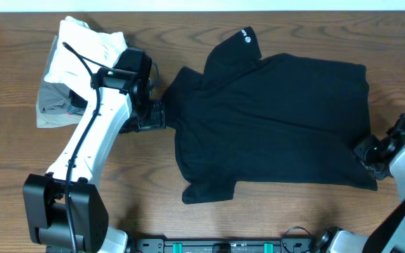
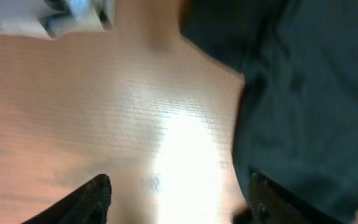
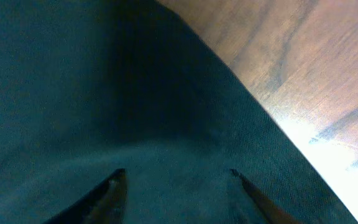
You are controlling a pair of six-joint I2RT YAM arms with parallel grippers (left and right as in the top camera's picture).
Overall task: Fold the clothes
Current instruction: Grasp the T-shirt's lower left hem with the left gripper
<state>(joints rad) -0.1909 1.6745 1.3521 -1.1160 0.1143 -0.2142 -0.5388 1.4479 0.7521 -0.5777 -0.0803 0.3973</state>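
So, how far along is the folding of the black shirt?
Done: the black shirt lies spread nearly flat on the table; I see no clear fold yet. In hand: the left gripper is open at one end of the shirt, and the right gripper is open over the opposite corner. Neither holds cloth. Left: seemingly all of the folding.

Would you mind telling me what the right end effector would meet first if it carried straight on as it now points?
Most likely the black shirt: its fabric fills the view directly ahead of the right end effector, whose jaws stand apart. How near the cloth lies is unclear.
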